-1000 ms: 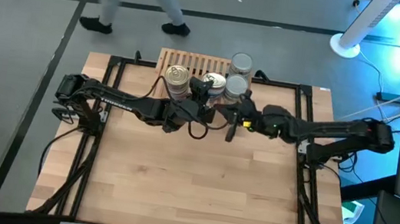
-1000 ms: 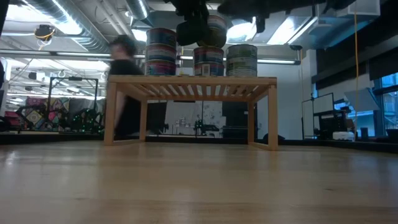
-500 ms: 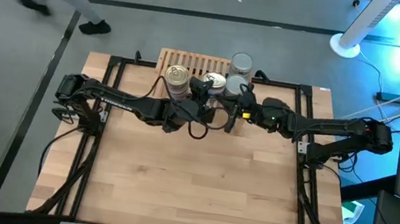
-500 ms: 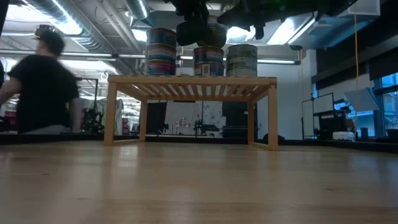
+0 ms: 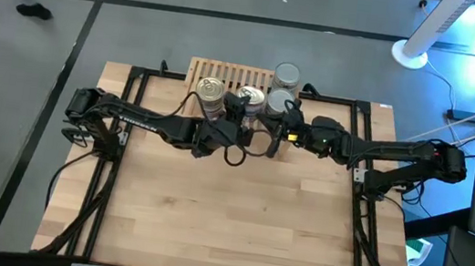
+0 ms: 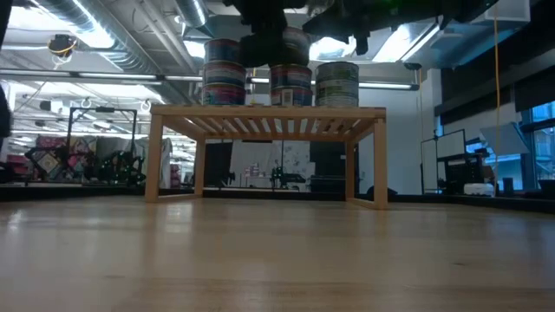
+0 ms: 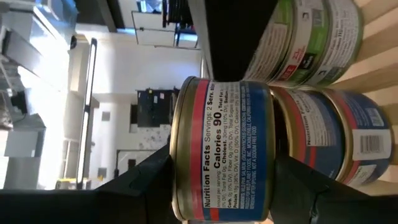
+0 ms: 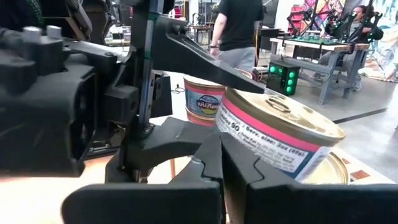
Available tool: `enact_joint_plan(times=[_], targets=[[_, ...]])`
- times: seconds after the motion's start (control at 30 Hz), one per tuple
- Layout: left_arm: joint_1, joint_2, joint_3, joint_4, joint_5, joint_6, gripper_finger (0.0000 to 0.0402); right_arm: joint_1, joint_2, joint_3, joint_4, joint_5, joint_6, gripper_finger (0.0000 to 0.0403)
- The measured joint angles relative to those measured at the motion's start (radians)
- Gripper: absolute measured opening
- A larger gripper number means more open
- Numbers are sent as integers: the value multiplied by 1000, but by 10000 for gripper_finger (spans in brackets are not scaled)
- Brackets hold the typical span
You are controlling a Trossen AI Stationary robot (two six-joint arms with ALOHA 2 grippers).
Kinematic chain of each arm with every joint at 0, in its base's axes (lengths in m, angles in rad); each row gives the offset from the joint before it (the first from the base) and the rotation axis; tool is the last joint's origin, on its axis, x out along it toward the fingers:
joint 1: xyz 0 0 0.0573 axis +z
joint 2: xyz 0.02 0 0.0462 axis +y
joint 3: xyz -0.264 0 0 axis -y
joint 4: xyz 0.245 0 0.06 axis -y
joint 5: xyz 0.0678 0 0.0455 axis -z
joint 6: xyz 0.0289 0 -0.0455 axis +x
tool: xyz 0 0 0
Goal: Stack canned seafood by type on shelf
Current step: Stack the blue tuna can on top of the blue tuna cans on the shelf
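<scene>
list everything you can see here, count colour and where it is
shelf: one, light wood with a slatted top, at the table's far edge
table: one, light wood, under both arms
stacked cans: four short stacks on the shelf, three in a row and one behind the right one, banded labels, gold and silver lids
held can: one, blue and red label with a gold rim, just above the middle stack
fan base: one, white, on the floor beyond the table
people: two, one standing in a dark top and one seated, in the room behind
left gripper: closed on the held can
right gripper: shut, empty, beside the held can
</scene>
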State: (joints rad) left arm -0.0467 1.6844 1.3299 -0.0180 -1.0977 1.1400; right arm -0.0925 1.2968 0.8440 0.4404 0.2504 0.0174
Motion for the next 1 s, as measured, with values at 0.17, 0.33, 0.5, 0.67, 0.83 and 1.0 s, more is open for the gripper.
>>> enact_joint_plan(times=[0.17,0.33,0.5,0.67,0.83,1.0], targets=[[1,0,0,4,-11,-28,200,0,0,0,0,0,0,1],[2,0,0,-2,28,-30,200,0,0,0,0,0,0,1],[6,0,0,4,47,-32,201,0,0,0,0,0,0,1],[16,2,-3,-9,59,-40,223,0,0,0,0,0,0,1],[23,3,-3,-2,56,-53,255,0,0,0,-1,0,0,1],[22,3,-3,-1,53,-53,264,0,0,0,-2,0,0,1]])
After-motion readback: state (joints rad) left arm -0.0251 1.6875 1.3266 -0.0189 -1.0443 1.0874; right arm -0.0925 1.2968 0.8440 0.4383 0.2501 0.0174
